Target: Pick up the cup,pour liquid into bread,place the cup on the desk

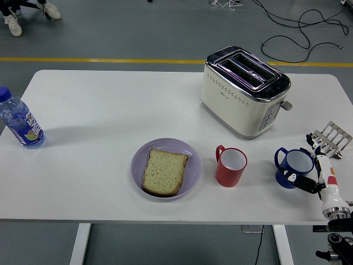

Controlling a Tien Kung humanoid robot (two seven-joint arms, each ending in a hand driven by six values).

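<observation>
Nearest to us, bottom right, the right hand (314,176) comes in from the lower corner over the white table (99,105), fingers (303,183) curled around the right side of the blue cup (295,167); it looks like a grip on the cup, but we can't tell how firm, and the cup looks to sit on the tabletop, upright, handle to the left. Left of it, apart, we see a red cup (231,165), upright, white inside, handle also left. Further left, near the front edge, a purple plate (165,169) with one bread slice (164,171) lying flat in it. Far left edge, a water bottle (19,119) with blue cap, upright. Just behind the right hand, a metal rack (331,137) at the table's right edge. Behind the cups, a cream toaster (244,90) with two empty slots, angled. Beyond the table, grey floor with a yellow line (99,59), black cables (300,30) top right, someone's shoes (30,14) top left.
</observation>
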